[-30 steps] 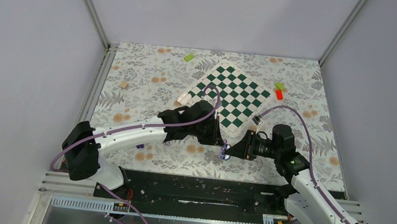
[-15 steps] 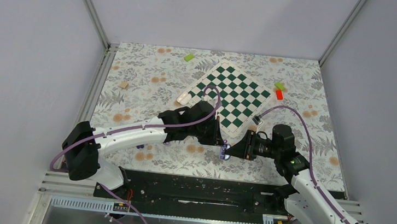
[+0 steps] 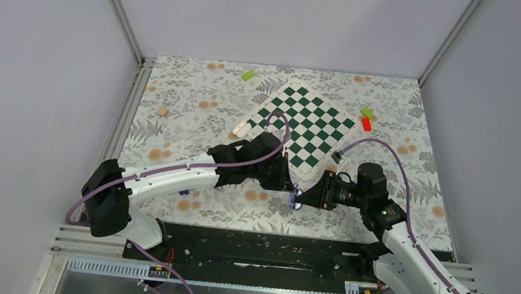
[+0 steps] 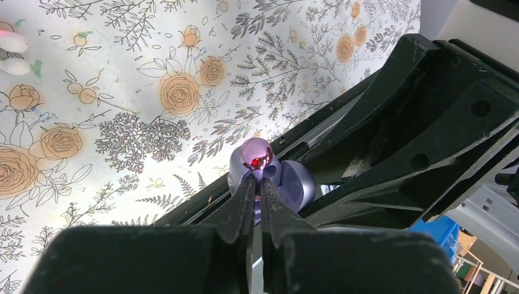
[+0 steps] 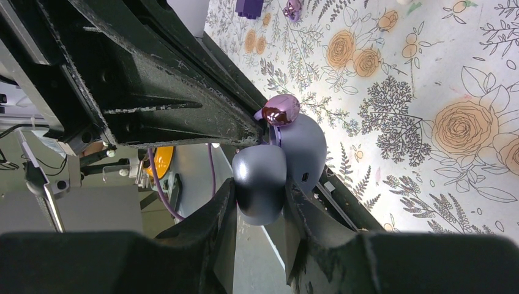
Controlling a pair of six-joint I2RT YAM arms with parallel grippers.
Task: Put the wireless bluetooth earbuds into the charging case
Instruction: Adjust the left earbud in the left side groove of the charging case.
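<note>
1. Left jaws are pinched almost together on a glossy purple earbud [image 4: 256,154]. The bud pokes out past the tips, with a red glint on it.
2. Right jaws are clamped on one rounded half of the charging case [image 5: 262,177]. It is grey-lavender and swung open, with the other half standing just behind the gripped one.
3. The earbud is right at the rim of the case's rear half. Can't tell if it touches or sits in a pocket.
4. Both things are held up off the desk [image 3: 176,96], over its near part. The left arm [image 3: 176,173] and right arm [image 3: 406,247] meet there tip to tip.
5. A second bud [image 5: 292,7], also purple and glossy, lies on the floral desk just beside a dark purple block [image 5: 248,7]. It is on the near side of the left arm.
6. A green-and-white chessboard mat [image 3: 310,123] lies skewed mid-desk, behind the jaws. A small clear-and-black thing [image 3: 337,156] is at its near right edge, too small to make out.
7. A white oval thing [image 3: 241,128] with a pinkish tint lies by the board's left edge, apart from both jaws.
8. A green block [image 3: 248,75] lies near the far edge.
9. A green-and-red pair [image 3: 366,118] lies just right of the board.
10. A tan cube [image 3: 163,111] lies far left.
</note>
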